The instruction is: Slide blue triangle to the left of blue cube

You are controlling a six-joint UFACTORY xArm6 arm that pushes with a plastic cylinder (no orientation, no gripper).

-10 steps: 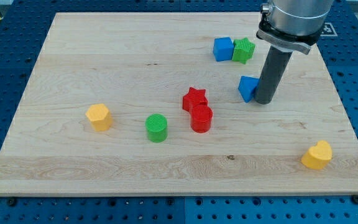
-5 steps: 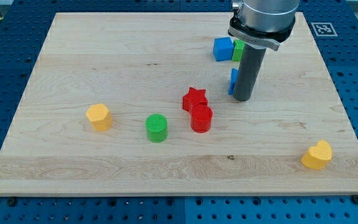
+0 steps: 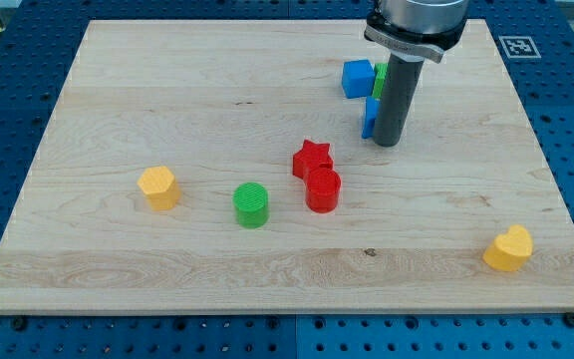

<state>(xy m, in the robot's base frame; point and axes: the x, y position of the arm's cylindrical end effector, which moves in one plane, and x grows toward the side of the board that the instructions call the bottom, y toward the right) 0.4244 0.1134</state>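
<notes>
The blue cube [image 3: 357, 78] sits near the view's top, right of centre. The blue triangle [image 3: 369, 118] lies just below it, mostly hidden behind my rod; only its left edge shows. My tip [image 3: 387, 143] rests on the board against the triangle's right side, slightly lower in the view. A green star [image 3: 379, 79] stands to the right of the cube, partly hidden by the rod.
A red star [image 3: 312, 158] and a red cylinder [image 3: 323, 188] sit together at the centre. A green cylinder [image 3: 251, 204] and a yellow hexagon [image 3: 157, 186] lie to the left. A yellow heart [image 3: 508, 248] is at the lower right of the wooden board [image 3: 118, 80].
My rod has moved left and up the view, pushing the blue triangle from well right of and below the cube to just below the cube.
</notes>
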